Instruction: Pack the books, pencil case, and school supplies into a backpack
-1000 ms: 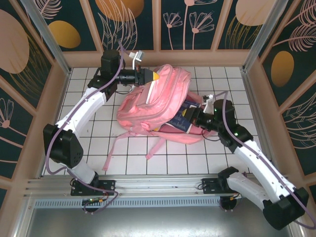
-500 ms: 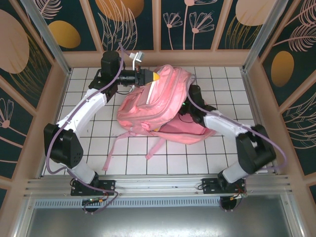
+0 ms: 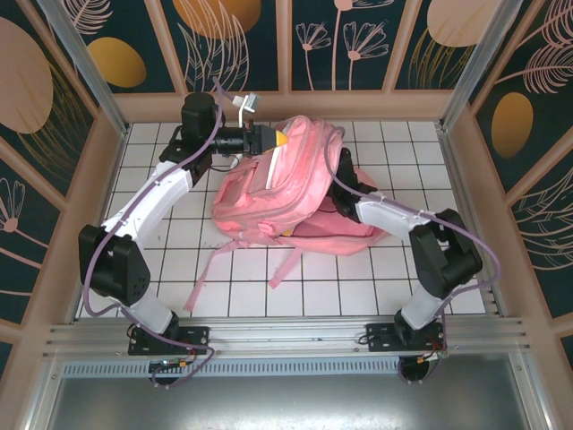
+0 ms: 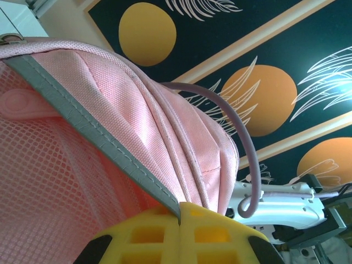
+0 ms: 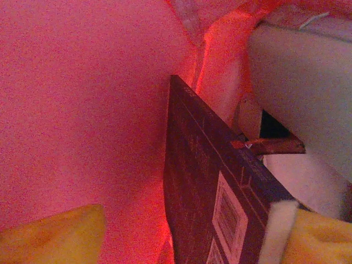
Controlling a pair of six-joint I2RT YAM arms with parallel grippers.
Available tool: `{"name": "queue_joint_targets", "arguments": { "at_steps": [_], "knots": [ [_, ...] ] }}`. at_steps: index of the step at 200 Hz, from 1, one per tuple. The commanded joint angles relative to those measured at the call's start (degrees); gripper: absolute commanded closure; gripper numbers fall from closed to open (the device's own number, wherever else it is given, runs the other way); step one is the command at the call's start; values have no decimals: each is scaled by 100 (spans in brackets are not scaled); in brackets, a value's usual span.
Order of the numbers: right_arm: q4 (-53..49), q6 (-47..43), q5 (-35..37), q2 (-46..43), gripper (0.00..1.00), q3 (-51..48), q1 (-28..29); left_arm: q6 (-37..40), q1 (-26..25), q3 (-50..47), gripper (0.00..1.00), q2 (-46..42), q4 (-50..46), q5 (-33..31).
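Pink fabric glows all round a dark navy book [image 5: 203, 181] inside the backpack [image 3: 277, 179], which lies mid-table. The right gripper [image 5: 190, 236], deep in the bag, has its yellow fingers [image 5: 49, 234] spread, one well clear of the book. The left gripper [image 4: 179, 212] pinches the bag's grey-trimmed rim, propping it open. Packing looks well along; what remains cannot be told.

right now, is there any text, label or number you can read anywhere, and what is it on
Nothing is legible.
On the dark book inside the backpack: a white barcode label, its bars and small print too blurred to read.
On the wall panels: painted plants and circles, no lettering.
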Motion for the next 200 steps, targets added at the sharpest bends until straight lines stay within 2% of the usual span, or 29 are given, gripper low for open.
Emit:
{"name": "queue_joint_targets", "arguments": {
  "at_steps": [1,38,70,119,136,165,179,200],
  "knots": [
    [389,-350,8,-655,21,-368,-233,269,-23,325,100,-437,641,153],
    [856,-439,-507,-1182,21,-839,-372,270,-11,468,100,-367,549,71],
    [279,-778,-43,-1823,25,-1163,-328,379,18,445,100,-426,455,28],
    [-799,-1275,2107,-3698,34,-2121,-103,843,88,233,100,-630,-66,-352],
    [-1560,-1208,3254,-4337,39,-2291,-103,1061,84,196,100,-647,-349,-563],
    [-2744,-958,4932,-4968,38,-2497,159,1341,25,-24,100,-533,-706,-1036],
    [-3140,-681,5325,-5192,38,-2590,161,1656,-145,16,100,-394,-1082,-1359],
    [-3309,-520,5456,-5433,37,-2690,153,2182,-576,207,100,-42,-1704,-1943]
  ]
}}
